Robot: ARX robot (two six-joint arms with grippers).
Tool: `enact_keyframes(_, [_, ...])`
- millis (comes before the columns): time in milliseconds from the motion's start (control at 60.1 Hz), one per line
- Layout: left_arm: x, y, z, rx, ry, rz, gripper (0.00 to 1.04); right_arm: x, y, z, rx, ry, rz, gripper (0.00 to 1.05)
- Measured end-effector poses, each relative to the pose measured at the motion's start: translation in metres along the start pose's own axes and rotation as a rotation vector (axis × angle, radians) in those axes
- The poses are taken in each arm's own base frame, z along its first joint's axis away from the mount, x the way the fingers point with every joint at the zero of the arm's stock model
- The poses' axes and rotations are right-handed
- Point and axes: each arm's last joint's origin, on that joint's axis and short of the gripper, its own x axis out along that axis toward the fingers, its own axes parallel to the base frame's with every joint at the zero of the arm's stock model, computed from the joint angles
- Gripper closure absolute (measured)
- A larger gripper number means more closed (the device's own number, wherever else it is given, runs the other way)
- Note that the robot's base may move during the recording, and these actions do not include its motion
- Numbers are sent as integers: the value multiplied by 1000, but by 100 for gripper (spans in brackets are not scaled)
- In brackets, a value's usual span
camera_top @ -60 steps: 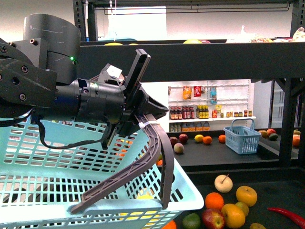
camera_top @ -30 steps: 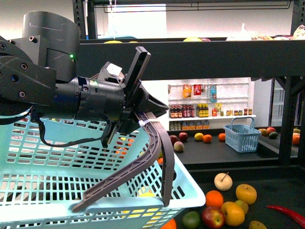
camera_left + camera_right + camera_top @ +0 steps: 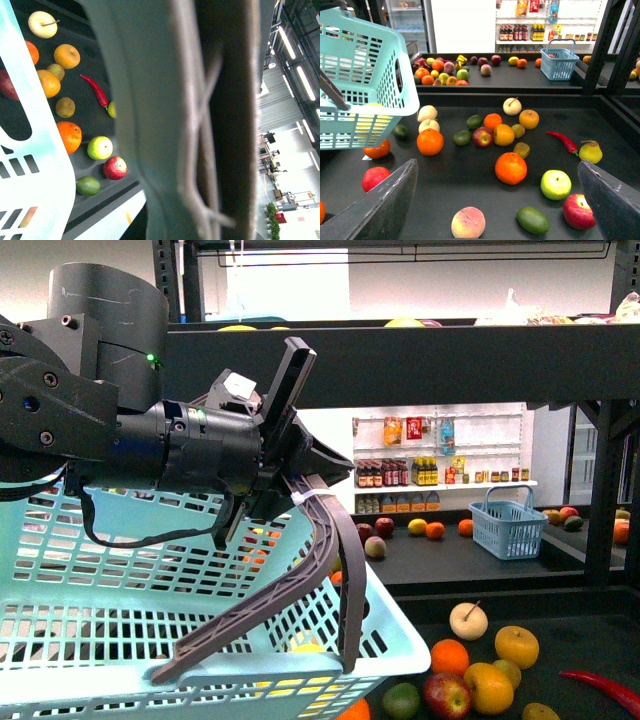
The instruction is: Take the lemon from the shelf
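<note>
Lemon (image 3: 367,120): yellow shape, apparently inside light-blue basket (image 3: 395,75), off shelf (image 3: 470,182). Left gripper (image 3: 305,455): clamped on basket handle (image 3: 330,550). Right gripper (image 3: 496,164): spread wide, empty. Pick judged done; nothing obvious remaining.

Bright even indoor light, blown-out backgrounds, left wrist foreground blurred

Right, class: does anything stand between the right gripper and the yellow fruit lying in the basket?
Yes. The fruit, seemingly the lemon, sits inside the basket, so the basket's slotted wall lies between it and the open right gripper. The left gripper holds the basket by its handle.
</note>
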Motion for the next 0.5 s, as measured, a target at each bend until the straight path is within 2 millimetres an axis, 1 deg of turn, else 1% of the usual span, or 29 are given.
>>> enact_keyframes(33, [0,0,0,0,0,0,99,0,0,0,0,0,0,8])
enact_keyframes(266, [0,0,0,-1,-3,2,99,0,0,0,0,0,0,7])
enact_keyframes(299, [0,0,1,-8,-39,19,99,0,0,0,0,0,0,7])
enact_keyframes(316, [1,-1,3,-17,-88,37,99,0,0,0,0,0,0,7])
enact_keyframes(399, [-1,-1,10,-59,-221,86,99,0,0,0,0,0,0,7])
enact_keyframes(499, [-13,12,29,-93,-412,96,99,0,0,0,0,0,0,7])
